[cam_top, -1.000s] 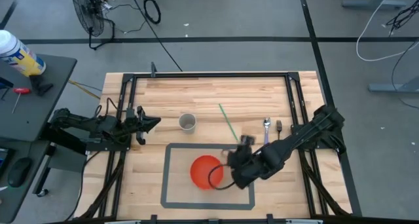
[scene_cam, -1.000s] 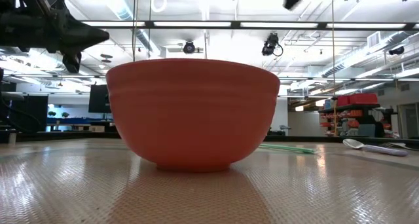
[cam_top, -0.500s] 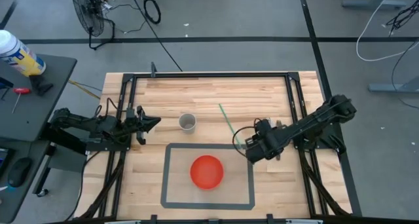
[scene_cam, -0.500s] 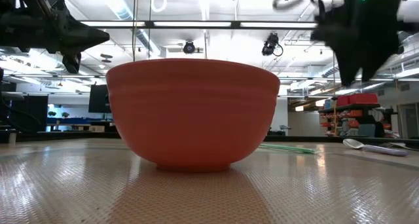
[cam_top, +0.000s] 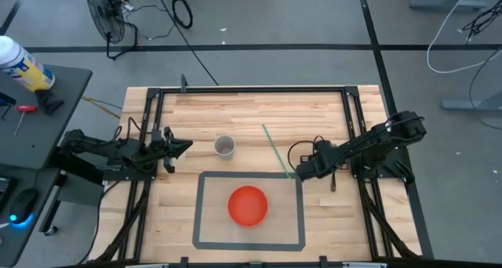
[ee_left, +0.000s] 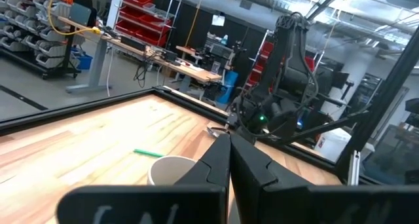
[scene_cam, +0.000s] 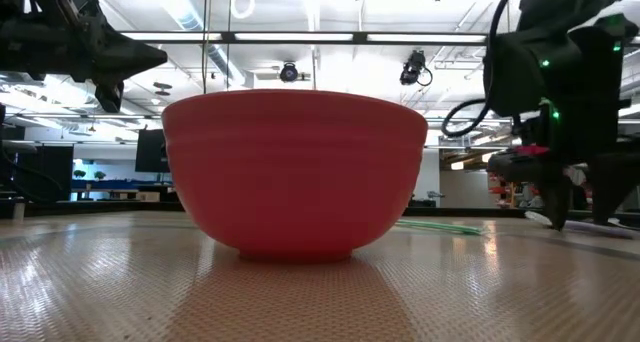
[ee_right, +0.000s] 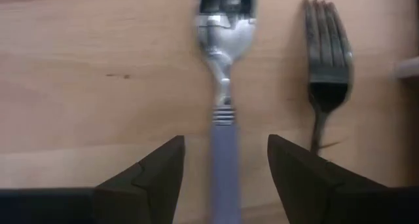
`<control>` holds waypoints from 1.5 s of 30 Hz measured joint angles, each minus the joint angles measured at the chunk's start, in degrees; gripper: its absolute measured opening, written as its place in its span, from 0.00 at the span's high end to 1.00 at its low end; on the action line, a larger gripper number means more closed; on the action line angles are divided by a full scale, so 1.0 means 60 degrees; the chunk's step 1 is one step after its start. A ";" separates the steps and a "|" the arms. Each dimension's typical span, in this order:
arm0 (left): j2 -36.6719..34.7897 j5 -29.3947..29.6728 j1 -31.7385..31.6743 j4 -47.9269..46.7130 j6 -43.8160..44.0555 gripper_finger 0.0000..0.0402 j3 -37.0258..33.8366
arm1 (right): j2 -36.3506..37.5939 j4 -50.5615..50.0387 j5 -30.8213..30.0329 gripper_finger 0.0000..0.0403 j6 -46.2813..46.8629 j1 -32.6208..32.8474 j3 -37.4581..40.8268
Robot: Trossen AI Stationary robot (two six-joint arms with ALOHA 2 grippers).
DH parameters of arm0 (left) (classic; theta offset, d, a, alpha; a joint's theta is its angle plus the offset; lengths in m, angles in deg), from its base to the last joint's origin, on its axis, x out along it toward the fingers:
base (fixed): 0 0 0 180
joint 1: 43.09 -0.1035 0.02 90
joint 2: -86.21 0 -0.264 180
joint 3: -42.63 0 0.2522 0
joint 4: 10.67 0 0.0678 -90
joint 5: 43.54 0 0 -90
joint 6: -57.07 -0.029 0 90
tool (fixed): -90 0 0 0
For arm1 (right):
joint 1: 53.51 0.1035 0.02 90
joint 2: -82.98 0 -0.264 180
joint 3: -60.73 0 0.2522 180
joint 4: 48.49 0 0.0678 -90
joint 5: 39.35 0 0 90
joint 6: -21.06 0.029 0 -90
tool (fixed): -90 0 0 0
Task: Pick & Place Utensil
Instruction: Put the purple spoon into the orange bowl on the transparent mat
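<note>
Wooden worktop [cam_top: 235, 111] carries a spoon [ee_right: 222, 112] lying beside a fork [ee_right: 325, 73], seen best in the right wrist view, between the right end effector's [ee_right: 222, 178] spread fingers. Left end effector [ee_left: 229, 168] rests closed near a cup [cam_top: 225, 146].

The wooden table [cam_top: 235, 111] carries bowl [cam_top: 248, 204], cup [cam_top: 225, 146], straw [cam_top: 273, 148], spoon [ee_right: 223, 86], fork [ee_right: 325, 73].
</note>
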 joint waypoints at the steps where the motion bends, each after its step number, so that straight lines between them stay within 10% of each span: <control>1: 0.0000 0.0017 0.0000 -0.0021 -0.0003 0.97 0.0000 | 0.0011 0.0153 -0.0056 0.44 -0.0080 -0.0051 0.0056; 19: 0.0000 0.0357 -0.0001 -0.0186 0.0008 0.97 0.0000 | 0.0022 0.0971 0.0081 0.72 -0.0698 -0.0302 0.0236; 45: 0.0000 0.0353 0.0000 -0.0193 0.0016 0.97 0.0000 | 0.0000 0.1470 0.1102 0.86 -0.1348 0.0335 -0.0336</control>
